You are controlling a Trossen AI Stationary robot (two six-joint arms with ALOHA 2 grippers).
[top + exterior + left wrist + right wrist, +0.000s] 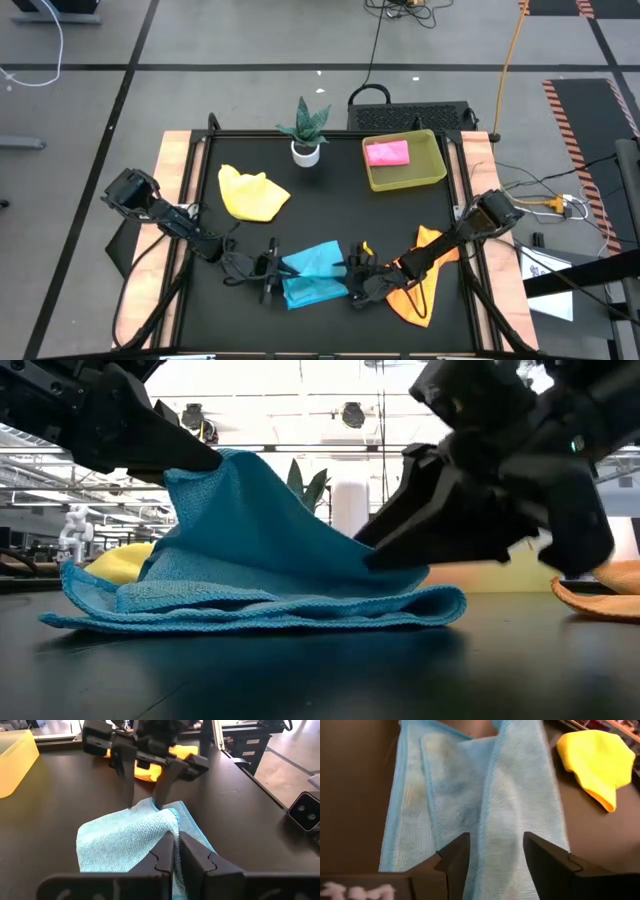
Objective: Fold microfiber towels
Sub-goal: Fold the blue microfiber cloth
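Black matte surface (330, 215) with wood-coloured side strips, set on a grey floor crossed by dark lines and cables. Beyond it, seen level across the top: a bright hall with ceiling lamps and a small white robot figure far off.

At the far edge, a potted plant (305, 130) in a white pot; beside it, toward the right, a yellow-green tray (405, 175) with the pink towel (388, 153) lying folded inside. Yellow towel (253, 193) crumpled on the left half, well apart from both arms. Orange towel (420, 285) spread near the right front edge, under the right arm.

Light blue towel (315, 275) at front centre, between the two arms, partly folded: flat layers on the surface, one flap lifted into a ridge.

Left pincer (175, 851) at the towel's left edge, clenched on the lifted blue flap, cloth pinched between the two fingers and raised off the surface. Right pincer (492, 851) at the towel's right edge, released, fingers spread apart with blue cloth lying between and beneath them, nothing gripped; from the low view, its tips down at the fold where the flap meets the flat layers.
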